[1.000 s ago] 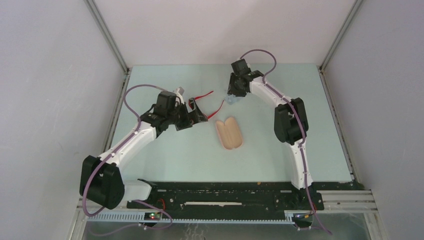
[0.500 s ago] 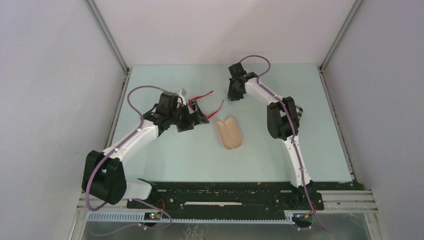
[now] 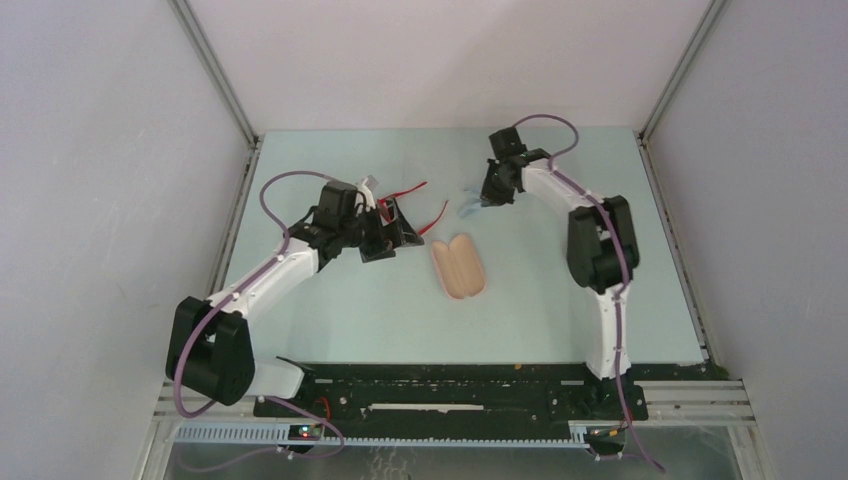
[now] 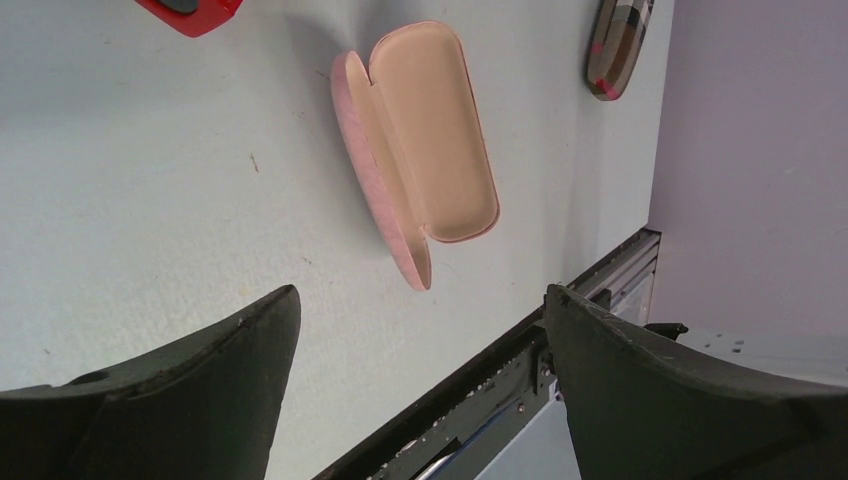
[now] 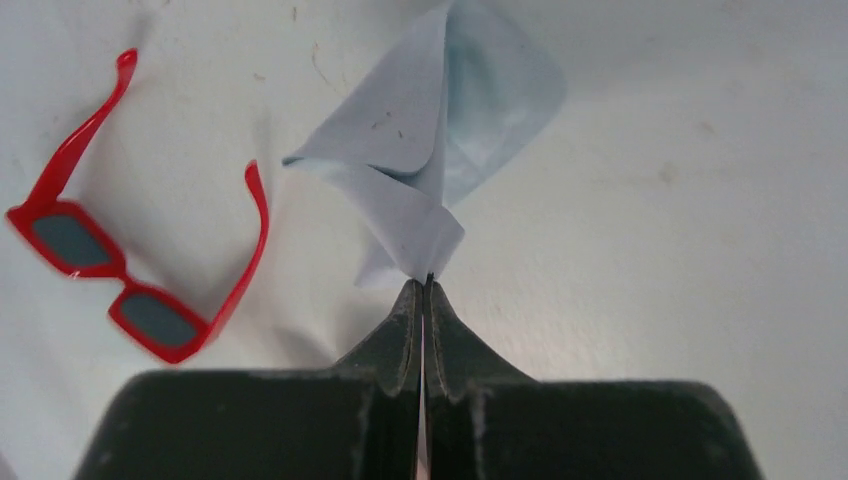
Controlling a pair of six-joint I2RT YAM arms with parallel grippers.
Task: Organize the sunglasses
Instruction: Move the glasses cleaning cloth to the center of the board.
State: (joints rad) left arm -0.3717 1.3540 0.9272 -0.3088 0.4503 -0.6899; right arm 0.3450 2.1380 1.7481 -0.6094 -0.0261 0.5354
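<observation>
Task barely begun, we judge. Red sunglasses point(image 5: 115, 285) lie unfolded on bare table point(image 3: 350, 310), toward far edge, left of centre, in no case. Pink case point(image 4: 430, 150) mid-table, open, empty. Right gripper point(image 5: 424, 285) pinched tight on pale blue cloth point(image 5: 440, 120), just beside glasses. Left gripper point(image 4: 420, 300) spread wide left of pink case, holding nothing. We count 1 sunglasses pair in view, 1 pink case, 1 plaid case point(image 4: 617, 45), 1 cloth. Left to do: fold and case the glasses.
</observation>
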